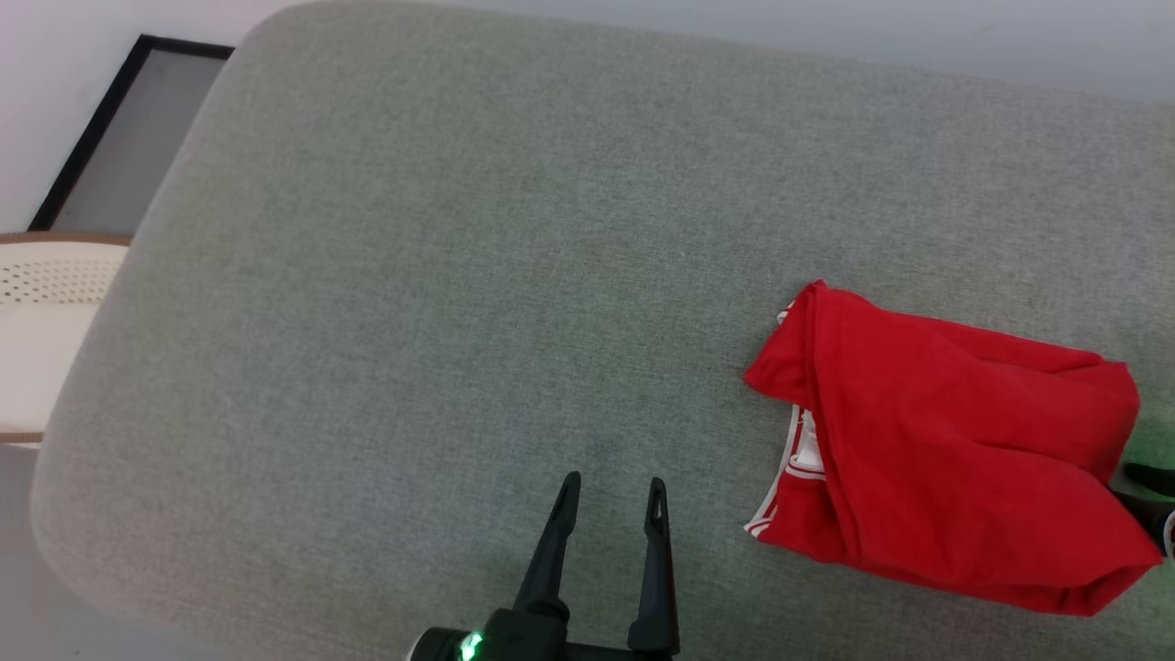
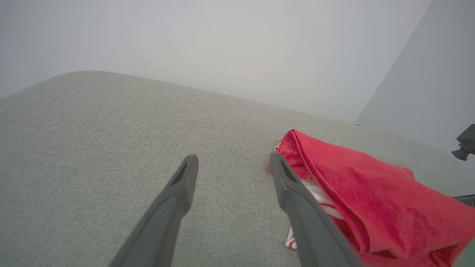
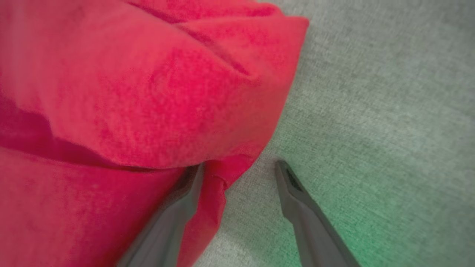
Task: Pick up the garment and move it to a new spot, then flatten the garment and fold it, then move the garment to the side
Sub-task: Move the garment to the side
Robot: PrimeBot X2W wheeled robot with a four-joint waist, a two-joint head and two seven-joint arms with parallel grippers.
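Observation:
The garment (image 1: 955, 459) is a red jersey lying folded in a loose bundle on the right part of the grey cushion (image 1: 459, 275), with white-and-red striped trim showing at its left edge. My left gripper (image 1: 613, 496) stands open over bare cushion, a short way left of the garment (image 2: 371, 193). In the left wrist view my left gripper (image 2: 233, 159) holds nothing. My right gripper (image 3: 239, 167) is open at the garment's (image 3: 130, 92) right end. Its left fingertip sits against the red fold, its right one over the cushion, and a cloth corner lies between them.
The cushion's rounded edge runs down the left and along the front. Beyond it at the left stand a pale perforated piece of furniture (image 1: 46, 303) and a dark-framed panel (image 1: 119, 138) on the floor. A pale wall rises behind the cushion.

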